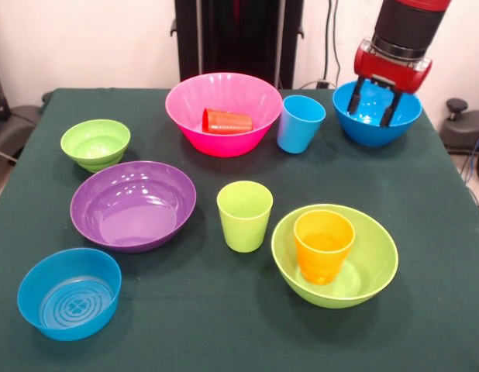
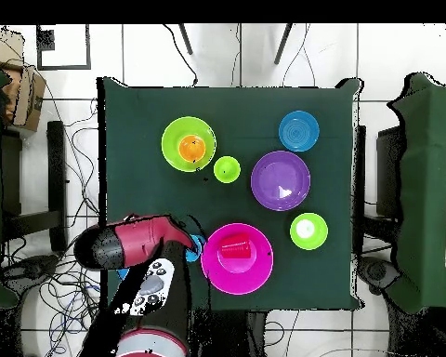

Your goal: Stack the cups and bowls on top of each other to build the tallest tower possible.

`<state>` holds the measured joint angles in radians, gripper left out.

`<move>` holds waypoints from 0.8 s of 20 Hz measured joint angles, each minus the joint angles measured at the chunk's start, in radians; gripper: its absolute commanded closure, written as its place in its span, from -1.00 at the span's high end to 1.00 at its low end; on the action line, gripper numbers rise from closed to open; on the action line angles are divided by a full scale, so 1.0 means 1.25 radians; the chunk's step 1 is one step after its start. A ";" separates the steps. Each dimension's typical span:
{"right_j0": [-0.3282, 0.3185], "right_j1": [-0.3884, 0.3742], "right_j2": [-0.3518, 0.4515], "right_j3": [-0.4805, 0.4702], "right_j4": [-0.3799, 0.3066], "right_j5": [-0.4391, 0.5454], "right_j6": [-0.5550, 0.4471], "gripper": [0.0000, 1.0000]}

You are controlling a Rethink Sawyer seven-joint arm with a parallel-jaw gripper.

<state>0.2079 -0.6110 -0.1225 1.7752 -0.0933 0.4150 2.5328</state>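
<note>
Front view is showing us a tower just starting: the orange cup (image 1: 323, 246) is sitting in the big green bowl (image 1: 377, 267). The red cup (image 1: 227, 121) is lying in the pink bowl (image 1: 216, 97). We are holding our hand (image 1: 377, 101) open over the big blue bowl (image 1: 402, 124). Other pieces are waiting apart on the counter (image 1: 441, 232).

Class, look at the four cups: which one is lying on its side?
The red cup, lying on its side inside the pink bowl. The orange, green and light blue cups all stand upright.
</note>
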 measured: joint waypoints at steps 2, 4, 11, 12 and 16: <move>0.000 0.000 -0.007 0.000 0.000 -0.008 0.000 1.00; 0.000 0.000 -0.011 0.001 0.000 -0.018 0.000 1.00; 0.006 0.000 -0.028 0.002 0.001 -0.036 0.000 1.00; 0.010 0.000 -0.035 0.002 0.001 -0.036 0.000 1.00; 0.028 0.003 -0.060 0.002 0.006 -0.036 0.000 1.00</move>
<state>0.2433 -0.6068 -0.1977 1.7774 -0.0856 0.3694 2.5328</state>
